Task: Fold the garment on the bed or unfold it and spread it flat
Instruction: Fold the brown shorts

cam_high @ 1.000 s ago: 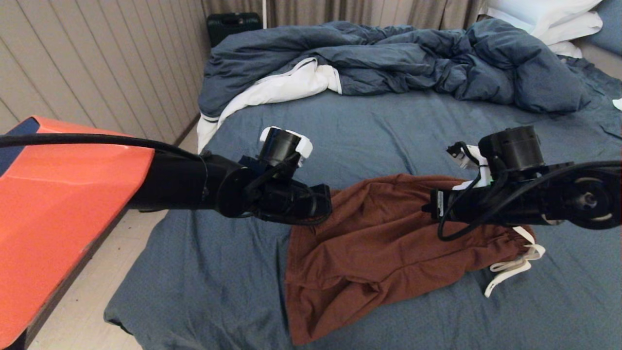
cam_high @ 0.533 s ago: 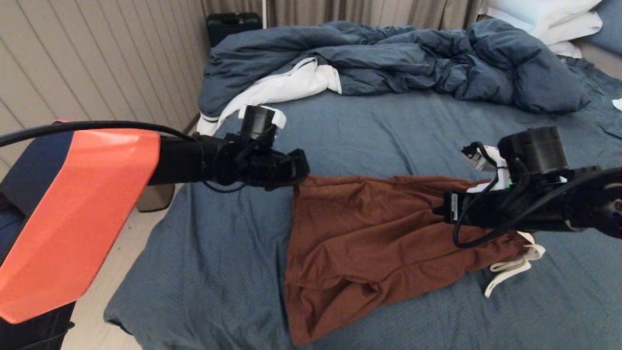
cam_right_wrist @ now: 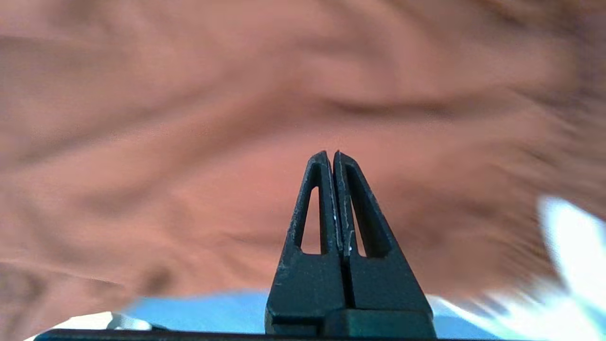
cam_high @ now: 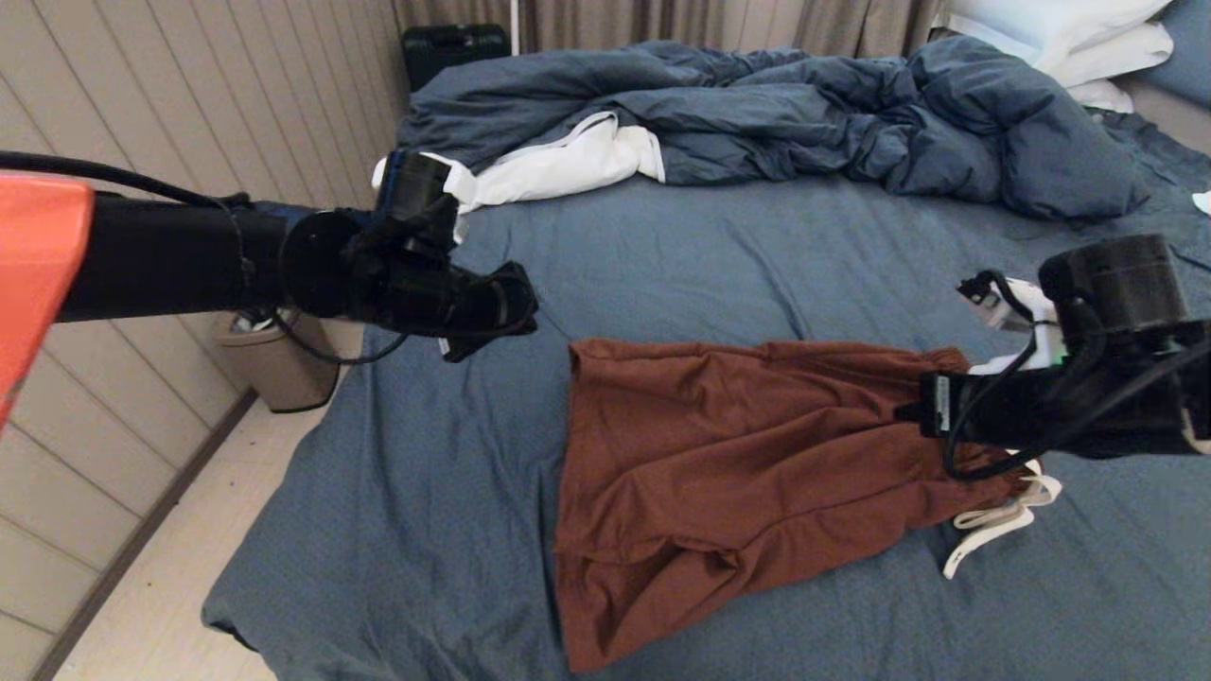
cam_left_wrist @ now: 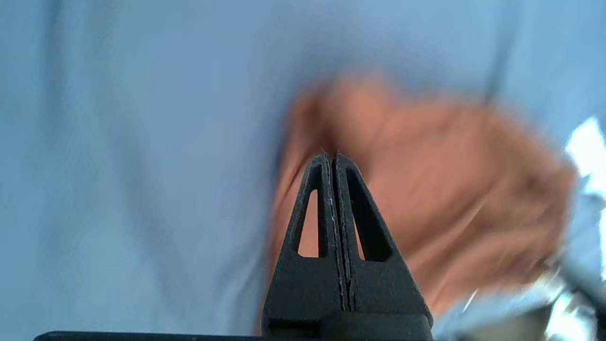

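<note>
Slate-blue bed (cam_high: pixel 662 255) carries the garment (cam_high: pixel 738 463) at centre, lying rumpled, long axis from nine to three o'clock, waistband and drawstring (cam_high: pixel 993 530) toward three. Left gripper (cam_high: pixel 511 312) at nine, right gripper (cam_high: pixel 913 411) at three: fingers clenched, empty.

One garment (cam_high: pixel 747 463), one bed (cam_high: pixel 426 492), one duvet (cam_high: pixel 804 123), two end effectors: left (cam_high: pixel 518 317), right (cam_high: pixel 922 411).

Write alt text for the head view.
Rust-brown knit shorts lie rumpled on a slate-blue bed. The left gripper and right gripper, both shut and empty, hang above; a rumpled dark blue duvet lies behind.
</note>
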`<state>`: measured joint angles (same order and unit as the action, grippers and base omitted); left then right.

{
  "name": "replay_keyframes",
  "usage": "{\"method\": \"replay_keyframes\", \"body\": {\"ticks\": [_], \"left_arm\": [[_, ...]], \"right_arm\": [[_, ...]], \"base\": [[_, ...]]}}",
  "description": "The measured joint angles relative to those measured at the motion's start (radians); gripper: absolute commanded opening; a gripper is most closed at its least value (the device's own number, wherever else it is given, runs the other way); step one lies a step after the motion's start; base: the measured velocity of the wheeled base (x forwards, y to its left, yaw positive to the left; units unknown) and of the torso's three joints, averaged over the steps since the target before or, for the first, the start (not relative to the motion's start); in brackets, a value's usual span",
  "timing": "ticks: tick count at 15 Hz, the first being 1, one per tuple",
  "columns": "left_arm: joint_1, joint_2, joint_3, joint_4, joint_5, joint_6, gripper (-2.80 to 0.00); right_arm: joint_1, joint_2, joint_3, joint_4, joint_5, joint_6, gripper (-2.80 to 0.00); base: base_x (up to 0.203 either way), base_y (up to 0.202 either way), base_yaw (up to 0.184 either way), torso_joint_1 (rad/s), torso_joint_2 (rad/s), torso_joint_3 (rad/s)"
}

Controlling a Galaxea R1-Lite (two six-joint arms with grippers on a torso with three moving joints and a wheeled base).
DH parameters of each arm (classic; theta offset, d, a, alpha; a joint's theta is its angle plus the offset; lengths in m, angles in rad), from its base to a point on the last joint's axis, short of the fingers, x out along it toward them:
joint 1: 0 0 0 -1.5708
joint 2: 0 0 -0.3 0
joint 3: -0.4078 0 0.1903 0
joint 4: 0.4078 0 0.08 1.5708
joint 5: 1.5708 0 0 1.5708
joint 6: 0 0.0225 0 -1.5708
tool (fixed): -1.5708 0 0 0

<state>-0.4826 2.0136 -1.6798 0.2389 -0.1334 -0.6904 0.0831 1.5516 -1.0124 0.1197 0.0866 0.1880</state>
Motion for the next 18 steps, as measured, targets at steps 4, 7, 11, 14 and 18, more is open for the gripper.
{"method": "replay_keyframes", "body": {"ticks": [4, 7, 11, 14, 18], "left_arm": [[-0.004, -0.238, 0.405, 0.016, -0.005, 0.092, -2.80], [0.012, -0.404, 0.613, 0.017, -0.002, 0.179, -2.80], [0.033, -0.488, 0.694, 0.014, -0.005, 0.188, -2.80], [0.037, -0.501, 0.726, -0.029, -0.007, 0.186, -2.80], [0.038, -0.503, 0.748, -0.057, -0.008, 0.186, -2.80]], "right_arm": [[-0.129, -0.031, -0.071, 0.208, 0.007, -0.124, 0.00], [-0.204, -0.024, -0.158, 0.326, 0.033, -0.193, 0.00], [-0.264, 0.009, -0.235, 0.432, 0.032, -0.262, 0.00], [-0.296, 0.065, -0.254, 0.438, 0.029, -0.289, 0.00], [-0.308, 0.165, -0.261, 0.438, 0.029, -0.289, 0.00]], "base": [[0.000, 0.000, 0.000, 0.000, 0.00, 0.000], [0.000, 0.000, 0.000, 0.000, 0.00, 0.000], [0.000, 0.000, 0.000, 0.000, 0.00, 0.000], [0.000, 0.000, 0.000, 0.000, 0.00, 0.000], [0.000, 0.000, 0.000, 0.000, 0.00, 0.000]]}}
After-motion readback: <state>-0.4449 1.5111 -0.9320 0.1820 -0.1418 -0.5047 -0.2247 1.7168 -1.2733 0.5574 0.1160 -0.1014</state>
